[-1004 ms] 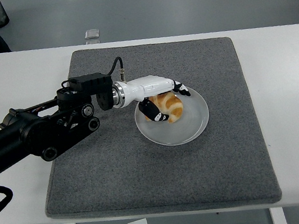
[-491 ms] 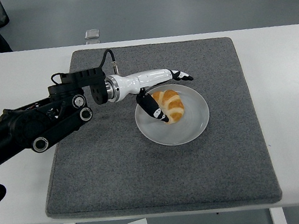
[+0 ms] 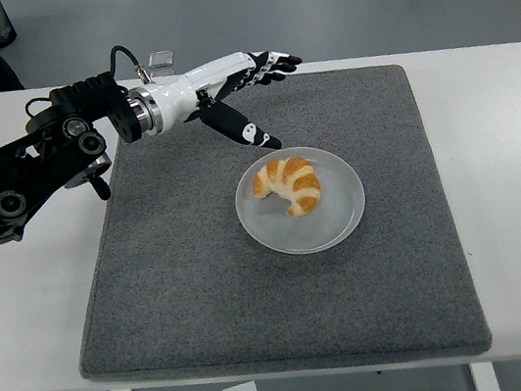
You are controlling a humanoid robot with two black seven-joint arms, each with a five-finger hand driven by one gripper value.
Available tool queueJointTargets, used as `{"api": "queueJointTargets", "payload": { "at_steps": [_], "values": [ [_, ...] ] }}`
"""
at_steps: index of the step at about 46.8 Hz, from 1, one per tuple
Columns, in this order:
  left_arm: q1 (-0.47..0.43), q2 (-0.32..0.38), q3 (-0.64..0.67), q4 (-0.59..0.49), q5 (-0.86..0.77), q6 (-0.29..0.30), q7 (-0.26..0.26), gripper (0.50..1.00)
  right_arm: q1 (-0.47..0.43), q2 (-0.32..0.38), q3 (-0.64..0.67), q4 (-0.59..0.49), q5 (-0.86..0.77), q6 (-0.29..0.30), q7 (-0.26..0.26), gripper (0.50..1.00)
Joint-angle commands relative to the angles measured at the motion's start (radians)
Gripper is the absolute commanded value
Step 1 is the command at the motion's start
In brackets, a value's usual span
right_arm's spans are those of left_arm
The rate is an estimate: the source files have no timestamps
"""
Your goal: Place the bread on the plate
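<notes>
- now that the left hand [image 3: 241, 87] has let go and lifted back toward the bench's [image 3: 11, 245] far left, its fingers [image 3: 274, 64] are spread and empty.
- where it gripped a second ago, the bread [image 3: 288, 183] lies alone on the plate [image 3: 341, 217], so the placing looks done.
- its long axis runs from upper left to lower right, tips curling toward the near edge.

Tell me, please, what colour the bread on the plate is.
Golden brown with pale cream stripes; the bread shows best in the head view, on the plate.
</notes>
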Motion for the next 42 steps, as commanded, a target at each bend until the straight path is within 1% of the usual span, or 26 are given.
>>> {"api": "queueJointTargets", "payload": {
  "at_steps": [1,6,9,17,22,25,30,38,42],
  "values": [
    [0.001,0.026,-0.003,0.0,-0.058,-0.006,0.0,1.0,0.0,0.0,0.0,0.0,0.0,0.0,0.001,0.952],
    [0.001,0.059,-0.008,0.0,-0.143,-0.013,0.0,1.0,0.0,0.0,0.0,0.0,0.0,0.0,0.001,0.952],
    [0.002,0.077,-0.008,0.008,-0.238,-0.013,0.0,1.0,0.0,0.0,0.0,0.0,0.0,0.0,0.001,0.952],
    [0.005,0.089,-0.009,0.103,-0.496,-0.014,-0.001,1.0,0.0,0.0,0.002,0.0,0.0,0.0,0.001,0.952],
    [0.005,0.091,-0.009,0.155,-0.582,-0.019,-0.003,1.0,0.0,0.0,0.0,0.0,0.0,0.0,0.001,0.952],
    [0.009,0.095,-0.011,0.173,-0.61,-0.034,-0.003,1.0,0.0,0.0,0.0,0.0,0.0,0.0,0.001,0.952],
    [0.048,0.1,-0.05,0.202,-0.691,-0.088,-0.003,1.0,0.0,0.0,0.0,0.0,0.0,0.0,0.001,0.952],
    [0.097,0.102,-0.133,0.293,-0.852,-0.236,0.002,1.0,0.0,0.0,0.0,0.0,0.0,0.0,0.001,0.952],
    [0.107,0.102,-0.136,0.343,-0.933,-0.276,0.003,1.0,0.0,0.0,0.0,0.0,0.0,0.002,0.001,0.952]
  ]
}}
